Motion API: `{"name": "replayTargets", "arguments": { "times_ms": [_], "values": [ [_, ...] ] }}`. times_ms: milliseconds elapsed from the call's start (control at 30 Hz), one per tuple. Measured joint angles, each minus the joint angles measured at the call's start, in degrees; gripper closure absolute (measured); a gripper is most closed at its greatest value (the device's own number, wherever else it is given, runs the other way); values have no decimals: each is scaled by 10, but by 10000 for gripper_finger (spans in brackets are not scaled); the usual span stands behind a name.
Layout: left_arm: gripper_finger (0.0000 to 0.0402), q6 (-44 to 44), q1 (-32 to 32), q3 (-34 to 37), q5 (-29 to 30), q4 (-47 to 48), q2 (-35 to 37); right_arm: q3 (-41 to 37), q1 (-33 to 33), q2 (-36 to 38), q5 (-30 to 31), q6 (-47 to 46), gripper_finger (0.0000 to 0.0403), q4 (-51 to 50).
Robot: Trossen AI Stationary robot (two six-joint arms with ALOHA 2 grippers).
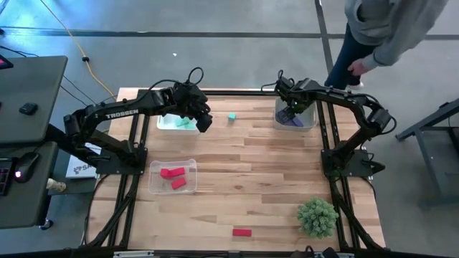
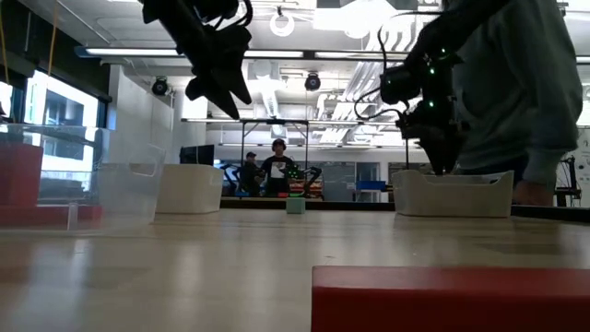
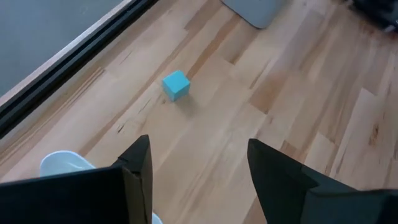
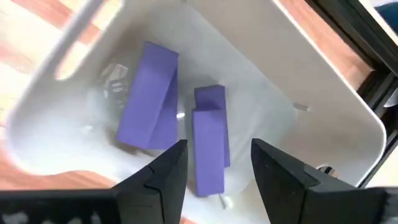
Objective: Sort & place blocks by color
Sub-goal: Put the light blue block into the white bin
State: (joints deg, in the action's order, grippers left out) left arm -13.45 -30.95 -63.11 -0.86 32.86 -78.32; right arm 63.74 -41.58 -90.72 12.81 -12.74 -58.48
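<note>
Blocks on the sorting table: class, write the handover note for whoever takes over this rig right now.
Left pincer: open, empty, raised by the teal tray, facing the loose teal block.
Right pincer: open over the purple tray, nothing held; purple blocks lie inside.
Done: red blocks in the near tray.
Left: the teal block and the red block at the near edge.

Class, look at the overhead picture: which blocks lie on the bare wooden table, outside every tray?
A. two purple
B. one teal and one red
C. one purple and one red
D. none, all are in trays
B: a small teal cube-shaped block sits on the wood between the two far trays, and a small red rectangular block lies near the front edge, left of the spiky green ball-shaped plant.
</note>
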Motion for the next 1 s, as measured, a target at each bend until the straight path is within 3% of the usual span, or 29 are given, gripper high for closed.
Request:
{"name": "replayTargets", "arguments": {
  "times_ms": [200, 400, 633, 1000],
  "values": [
    [198, 10, -20, 0, 0, -17, 0, 53, 0, 0, -32, -43, 238, -38],
    [190, 148, -25, 0, 0, -77, 0, 114, 10, 1, -71, -80, 237, -57],
    [190, 258, -25, 0, 0, -120, 0, 190, 46, 1, -71, -111, 237, -60],
    [190, 344, -45, 0, -10, -149, -10, 246, 114, 1, -69, -173, 237, -60]
  ]
}}
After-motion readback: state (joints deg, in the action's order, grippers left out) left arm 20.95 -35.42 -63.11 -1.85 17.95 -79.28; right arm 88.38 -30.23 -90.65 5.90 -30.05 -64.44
